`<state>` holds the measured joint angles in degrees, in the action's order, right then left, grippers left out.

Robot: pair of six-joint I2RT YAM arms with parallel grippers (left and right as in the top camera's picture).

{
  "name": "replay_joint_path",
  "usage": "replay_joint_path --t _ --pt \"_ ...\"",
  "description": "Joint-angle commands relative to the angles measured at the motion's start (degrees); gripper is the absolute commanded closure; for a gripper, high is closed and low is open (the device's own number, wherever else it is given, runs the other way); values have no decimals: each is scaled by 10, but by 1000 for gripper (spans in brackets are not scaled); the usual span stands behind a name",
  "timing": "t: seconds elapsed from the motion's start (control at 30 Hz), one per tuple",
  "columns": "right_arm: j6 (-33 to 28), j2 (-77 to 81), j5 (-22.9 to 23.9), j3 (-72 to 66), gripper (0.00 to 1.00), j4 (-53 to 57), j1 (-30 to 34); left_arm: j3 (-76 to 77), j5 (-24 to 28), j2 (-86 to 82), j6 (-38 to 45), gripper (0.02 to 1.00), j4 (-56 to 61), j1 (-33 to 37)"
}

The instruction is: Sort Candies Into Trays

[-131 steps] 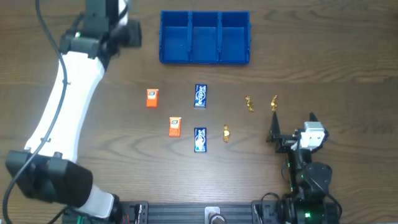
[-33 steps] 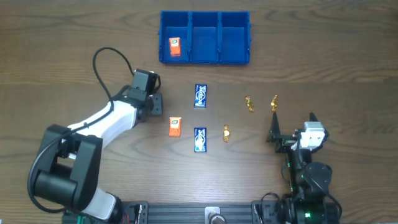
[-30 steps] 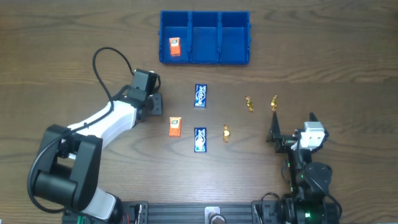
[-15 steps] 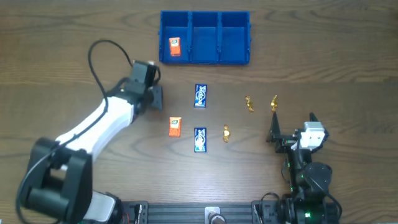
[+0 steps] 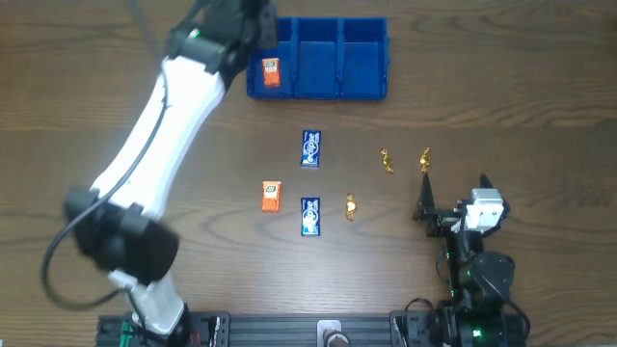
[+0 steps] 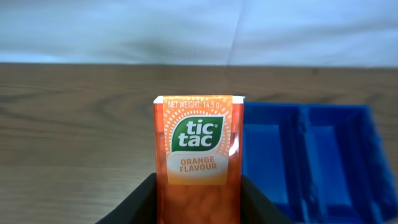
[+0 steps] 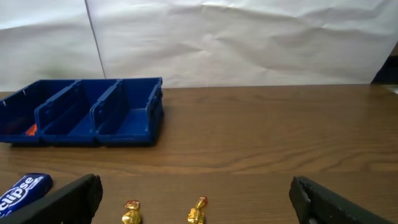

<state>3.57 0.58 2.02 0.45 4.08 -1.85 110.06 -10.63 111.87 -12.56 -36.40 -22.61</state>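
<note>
My left gripper hangs high over the left end of the blue three-compartment tray, shut on an orange mint box that stands upright between its fingers. One orange box lies in the tray's left compartment; another orange box lies on the table. Two blue packs and three gold candies lie mid-table. My right gripper rests open near the right arm's base, apart from everything.
The tray stands at the table's far side, its middle and right compartments bare. From the right wrist, a blue pack and two gold candies lie close by. A white backdrop rises behind the table.
The left arm has risen from the table's left-middle and swung up to the tray's left end, carrying an orange box. The right arm has not moved.
</note>
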Motion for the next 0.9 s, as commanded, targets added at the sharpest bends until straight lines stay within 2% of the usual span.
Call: replay_joint_path --t 0.03,0.37,0.53,0.73,0.9 --pt "-5 -4 -2 0 3 5 -3 64 24 117 3 709 -19 2" --pt "-4 -4 -2 0 3 5 -3 64 39 161 -10 711 -20 2" --pt "-5 -4 -2 0 3 5 -3 64 38 160 -10 612 -21 4" --pt "-4 -4 -2 0 3 5 -3 63 28 129 -18 393 -25 9" --pt "-5 -4 -2 0 3 5 -3 -19 18 28 -19 340 18 0"
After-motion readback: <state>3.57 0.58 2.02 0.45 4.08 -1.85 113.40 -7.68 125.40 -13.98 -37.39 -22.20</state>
